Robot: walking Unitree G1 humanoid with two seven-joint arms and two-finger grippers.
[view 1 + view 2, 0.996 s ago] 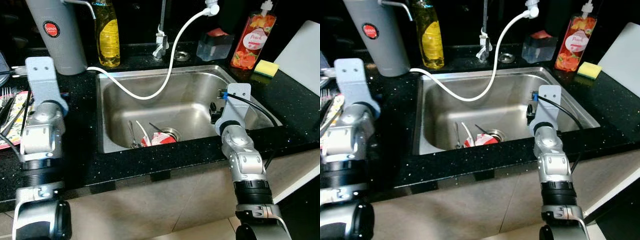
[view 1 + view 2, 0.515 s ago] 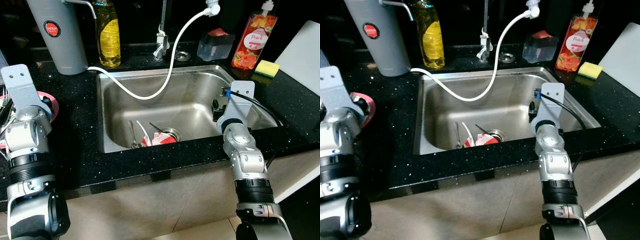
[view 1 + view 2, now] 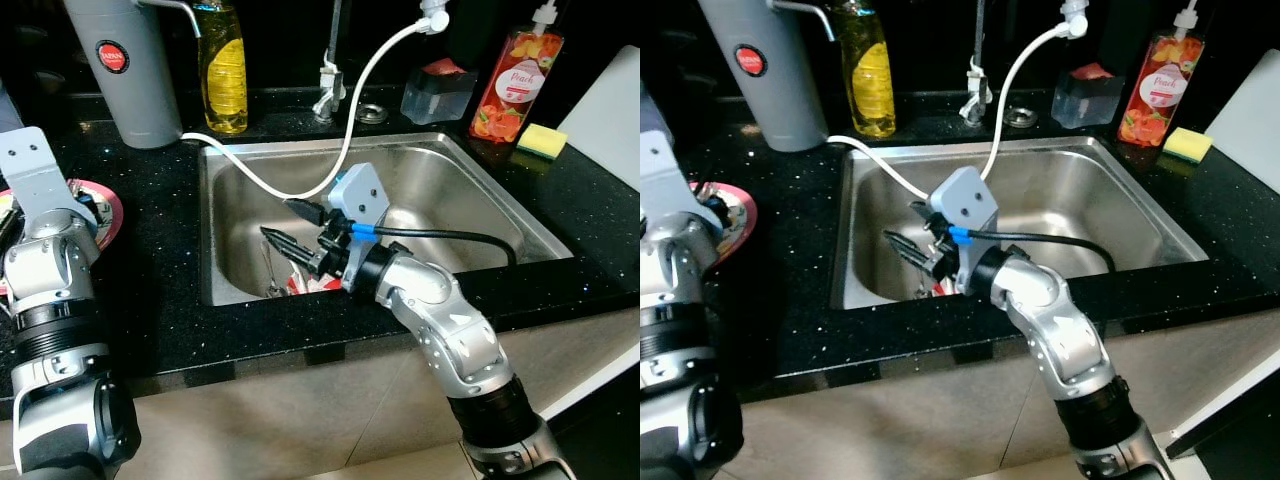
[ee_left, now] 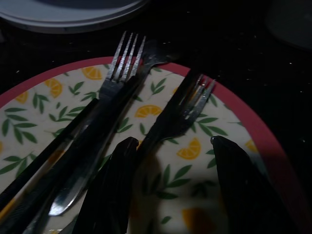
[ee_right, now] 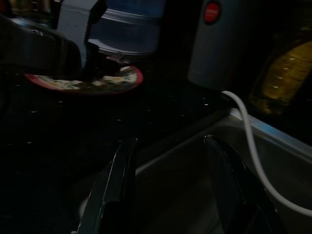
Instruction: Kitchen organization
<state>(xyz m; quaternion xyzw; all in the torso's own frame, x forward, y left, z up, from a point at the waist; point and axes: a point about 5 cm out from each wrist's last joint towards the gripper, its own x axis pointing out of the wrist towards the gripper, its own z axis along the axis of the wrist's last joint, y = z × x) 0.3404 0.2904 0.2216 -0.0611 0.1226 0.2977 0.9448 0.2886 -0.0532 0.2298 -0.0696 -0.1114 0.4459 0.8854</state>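
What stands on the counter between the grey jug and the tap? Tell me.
A yellow bottle stands between the grey jug and the tap, at the back of the counter, seen in both eye views.

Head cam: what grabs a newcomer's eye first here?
The right pincer, fingers apart, reaching across the steel sink above the cutlery and red scraps by the drain. Next, the white hose looping from the tap into the basin. On the left counter, the left pincer hovers open over a lemon-print plate holding forks.
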